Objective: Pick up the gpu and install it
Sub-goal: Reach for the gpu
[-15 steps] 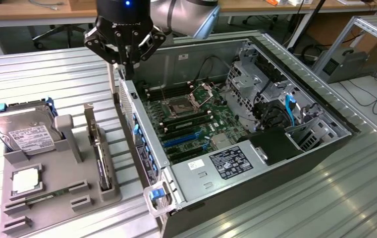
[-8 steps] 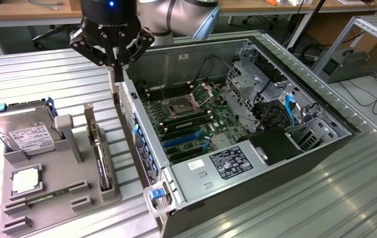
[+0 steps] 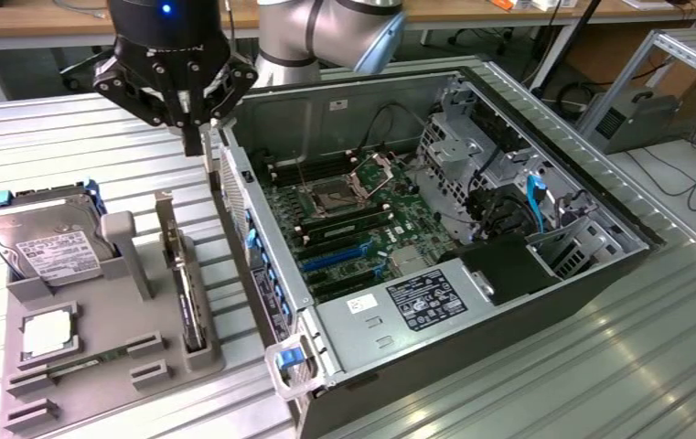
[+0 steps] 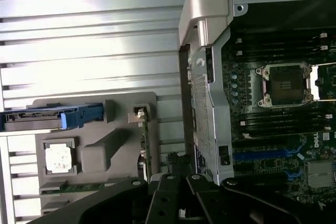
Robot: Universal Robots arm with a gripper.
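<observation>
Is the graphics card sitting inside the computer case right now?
No, the gpu stands on edge in the gray holder beside the computer case, with the gripper higher up by the case's wall.

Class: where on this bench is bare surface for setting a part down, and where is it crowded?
Free: ribbed table beyond the grey tray, by the gripper; also the table stretch at the exterior view's right of the computer case. Crowded: the narrow gap between the gpu and the case wall, and the case's inside.
</observation>
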